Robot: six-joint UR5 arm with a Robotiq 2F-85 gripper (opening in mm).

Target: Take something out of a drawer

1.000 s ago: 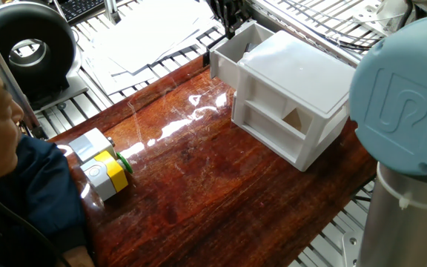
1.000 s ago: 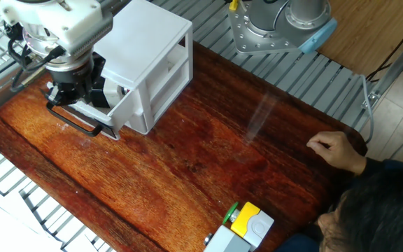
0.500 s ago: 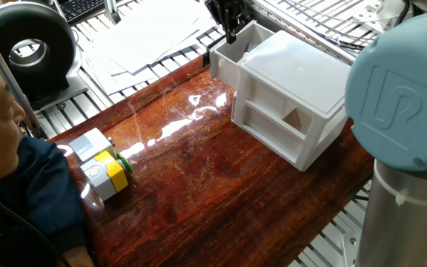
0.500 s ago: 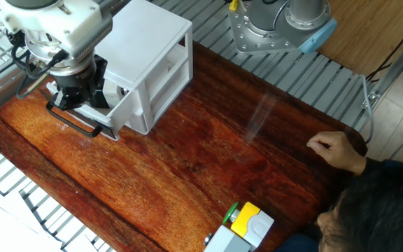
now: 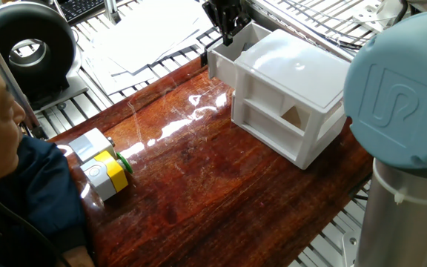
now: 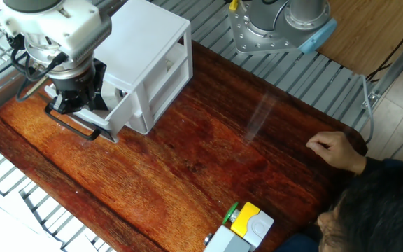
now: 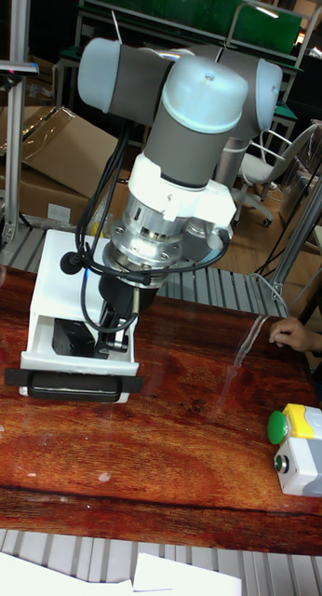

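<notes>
The hand point(image 7: 113, 328) is lowered into the open drawer point(image 7: 49, 358); its finger state cannot be determined. A dark block point(image 7: 70, 337) is seen inside the drawer beside it. The cabinet point(image 5: 295, 96) is located at a desk point(image 5: 199, 185) corner.

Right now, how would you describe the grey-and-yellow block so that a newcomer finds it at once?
Start from the glossy red-brown wooden table and go to the end far from the white plastic two-tier cabinet, near the seated person. There stands the grey-and-yellow boxy block, right beside a grey-and-white box on the tabletop, marked by its green knob.
</notes>
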